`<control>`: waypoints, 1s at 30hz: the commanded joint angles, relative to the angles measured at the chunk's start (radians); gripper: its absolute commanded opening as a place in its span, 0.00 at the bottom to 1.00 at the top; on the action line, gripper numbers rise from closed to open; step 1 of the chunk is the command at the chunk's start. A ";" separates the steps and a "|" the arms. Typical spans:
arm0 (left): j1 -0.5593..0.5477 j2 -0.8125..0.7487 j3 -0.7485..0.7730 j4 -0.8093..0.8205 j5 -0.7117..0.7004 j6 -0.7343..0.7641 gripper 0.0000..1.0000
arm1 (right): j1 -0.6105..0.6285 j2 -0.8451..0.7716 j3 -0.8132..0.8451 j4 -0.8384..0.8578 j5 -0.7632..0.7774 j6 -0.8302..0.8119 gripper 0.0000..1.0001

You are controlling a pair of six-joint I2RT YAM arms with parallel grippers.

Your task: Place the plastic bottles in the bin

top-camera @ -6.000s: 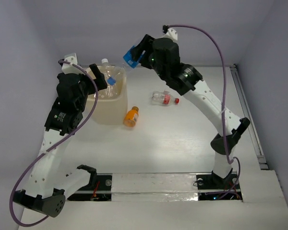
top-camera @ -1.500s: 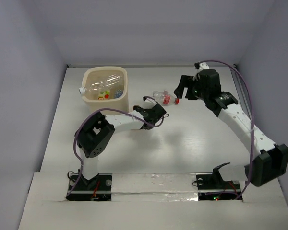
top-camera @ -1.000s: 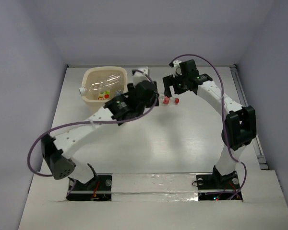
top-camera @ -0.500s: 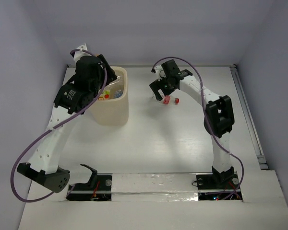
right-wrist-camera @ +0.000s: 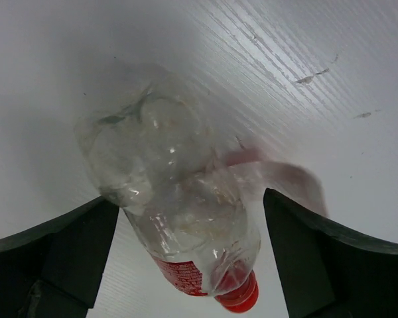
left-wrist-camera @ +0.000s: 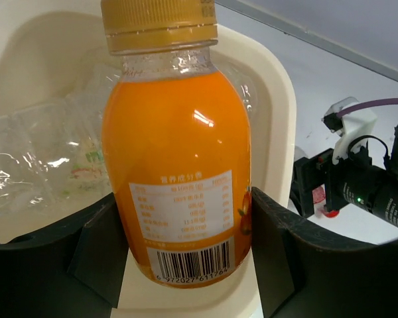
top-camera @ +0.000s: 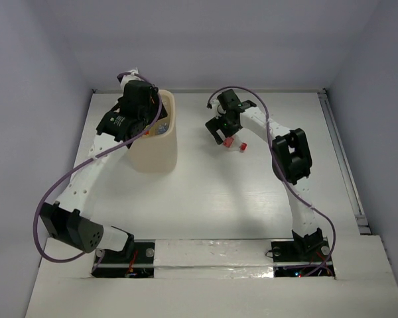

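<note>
My left gripper [left-wrist-camera: 186, 228] is shut on the short orange bottle [left-wrist-camera: 176, 165], which stands upright between the fingers [left-wrist-camera: 103, 248] above the cream bin [left-wrist-camera: 278, 126]. Clear crinkled bottles [left-wrist-camera: 36, 156] lie inside the bin. From the top view, the left gripper [top-camera: 148, 124] hangs over the bin [top-camera: 156, 152] at the back left. My right gripper [top-camera: 224, 131] is open and straddles the clear bottle with a red cap [right-wrist-camera: 179, 192], which lies on the table. Both fingers [right-wrist-camera: 63, 255] stand clear of its sides. The same bottle [top-camera: 234, 142] lies right of the bin.
The white table [top-camera: 239, 199] is walled by pale panels at the back and sides. A metal rail [top-camera: 341, 159] runs along its right edge. The right arm's wrist and purple cable [left-wrist-camera: 368, 189] show beyond the bin in the left wrist view.
The left arm has shifted a little right over the bin with the orange bottle. The right gripper has come down around the red-capped bottle.
</note>
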 commanded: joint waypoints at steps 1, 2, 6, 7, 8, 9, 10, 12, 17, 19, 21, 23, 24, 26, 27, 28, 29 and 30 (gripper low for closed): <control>0.016 0.037 -0.056 -0.028 -0.017 0.051 0.24 | 0.007 -0.043 -0.018 0.024 -0.018 0.034 0.92; 0.016 0.040 -0.064 -0.028 -0.013 0.057 0.23 | 0.007 -0.054 -0.031 0.047 -0.024 0.051 0.89; 0.016 0.041 -0.073 -0.041 0.004 0.100 0.20 | 0.007 -0.110 -0.081 0.100 -0.054 0.107 0.73; 0.016 0.041 -0.068 -0.064 0.004 0.108 0.19 | 0.007 -0.137 -0.091 0.117 -0.060 0.121 0.68; 0.016 0.038 -0.065 -0.070 0.021 0.115 0.19 | 0.007 -0.149 -0.100 0.140 -0.066 0.147 0.66; 0.016 0.034 -0.056 -0.078 0.032 0.126 0.19 | 0.007 -0.159 -0.107 0.150 -0.074 0.160 0.66; 0.016 0.034 -0.050 -0.110 0.037 0.138 0.19 | 0.007 -0.169 -0.121 0.159 -0.078 0.173 0.64; 0.007 0.026 -0.053 -0.132 0.058 0.154 0.19 | 0.007 -0.202 -0.134 0.183 -0.089 0.213 0.60; 0.007 -0.003 -0.116 -0.141 0.099 0.168 0.19 | 0.007 -0.323 -0.189 0.263 -0.133 0.345 0.57; 0.007 -0.038 -0.125 -0.117 0.106 0.162 0.43 | 0.007 -0.410 -0.204 0.297 -0.167 0.385 0.58; 0.007 -0.071 -0.092 -0.110 0.116 0.148 0.65 | 0.007 -0.464 -0.207 0.338 -0.198 0.446 0.58; 0.007 -0.086 -0.055 -0.113 0.132 0.142 0.85 | 0.018 -0.548 -0.215 0.386 -0.251 0.507 0.59; 0.007 -0.101 -0.017 -0.115 0.141 0.139 0.89 | 0.029 -0.573 -0.221 0.439 -0.259 0.531 0.59; 0.007 -0.117 0.017 -0.104 0.171 0.131 0.93 | 0.044 -0.629 -0.223 0.534 -0.285 0.604 0.59; 0.007 -0.136 0.045 -0.100 0.176 0.126 0.94 | 0.064 -0.643 -0.224 0.568 -0.281 0.630 0.59; 0.007 -0.147 0.054 -0.084 0.182 0.120 0.94 | 0.073 -0.653 -0.229 0.608 -0.275 0.659 0.59; 0.007 -0.155 0.063 -0.081 0.187 0.117 0.94 | 0.082 -0.662 -0.227 0.678 -0.275 0.717 0.59; 0.007 -0.169 0.086 -0.081 0.184 0.114 0.94 | 0.107 -0.660 -0.220 0.706 -0.273 0.745 0.59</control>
